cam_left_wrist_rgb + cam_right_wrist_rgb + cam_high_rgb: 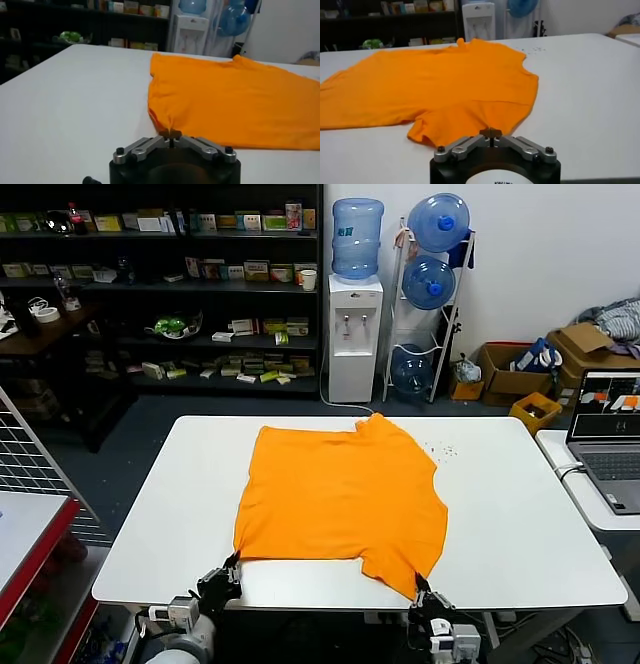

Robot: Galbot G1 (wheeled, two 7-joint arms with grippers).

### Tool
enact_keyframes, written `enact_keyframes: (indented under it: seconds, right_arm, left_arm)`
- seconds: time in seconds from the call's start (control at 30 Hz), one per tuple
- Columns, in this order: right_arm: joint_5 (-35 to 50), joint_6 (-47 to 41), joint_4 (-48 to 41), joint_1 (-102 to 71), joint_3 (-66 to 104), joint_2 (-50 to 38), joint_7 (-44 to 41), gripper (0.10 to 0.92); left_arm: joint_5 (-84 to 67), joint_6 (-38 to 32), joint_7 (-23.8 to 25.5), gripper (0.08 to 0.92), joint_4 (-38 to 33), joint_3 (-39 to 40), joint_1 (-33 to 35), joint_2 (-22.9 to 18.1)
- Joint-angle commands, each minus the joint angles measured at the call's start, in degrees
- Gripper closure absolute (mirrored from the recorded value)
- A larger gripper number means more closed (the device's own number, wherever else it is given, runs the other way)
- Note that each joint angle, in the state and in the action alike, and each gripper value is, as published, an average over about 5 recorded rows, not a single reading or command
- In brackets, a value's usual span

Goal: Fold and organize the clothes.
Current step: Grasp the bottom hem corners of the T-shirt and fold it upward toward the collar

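The clothes are one bright orange T-shirt (340, 499), lying spread out on the white table (520, 514) with a small bump of cloth at its far edge. My left gripper (232, 570) is at the shirt's near left corner. The left wrist view shows that gripper (170, 133) shut on the corner of the shirt (235, 100). My right gripper (424, 588) is at the near right corner, by the table's front edge. Seen from the right wrist, this gripper (490, 132) is shut on the near sleeve of the shirt (435, 85).
A laptop (608, 434) stands open on a side table at the right. A red-edged surface (30, 529) sits at the left. Behind the table are a water dispenser (355, 334), shelves and cardboard boxes (510, 369). Small dark specks (440, 450) lie on the table near the shirt.
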Motion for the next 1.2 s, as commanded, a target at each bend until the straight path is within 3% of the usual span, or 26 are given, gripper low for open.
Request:
enact_keyframes:
  seconds: [0.03, 0.23, 0.4, 0.6, 0.87, 1.2]
  right_arm:
    - [0.49, 3.38, 7.16, -11.29, 1.53, -3.08, 0.18, 0.901]
    - [-0.63, 7.61, 8.25, -12.1, 2.72, -3.1, 0.32, 0.901]
    - [0.21, 8.48, 7.38, -5.85, 3.72, -3.32, 1.36, 0.901]
    - [3.44, 5.92, 2.17, 7.66, 4.03, -4.78, 2.75, 0.901]
    - [6.94, 1.89, -6.14, 21.04, 0.62, -6.13, 4.2, 0.901]
    - [10.2, -1.39, -13.82, 30.77, -3.38, -8.08, 5.1, 0.901]
  left_arm:
    - [-0.28, 0.04, -2.05, 0.9, -10.42, 0.02, 10.46, 0.84]
    - [-0.06, -0.18, -3.66, 0.9, -14.49, 0.67, 15.46, 1.27]
    - [-0.1, -1.4, -3.62, 0.9, -15.65, 0.16, 14.66, 1.33]
    - [-0.71, -2.26, -2.87, 0.9, -12.87, -0.64, 5.64, 1.47]
    - [-1.31, -2.86, -1.81, 0.9, -2.68, 1.46, -9.05, 0.43]
    - [-0.56, -1.41, -3.25, 0.9, 5.66, 5.39, -15.83, -0.35]
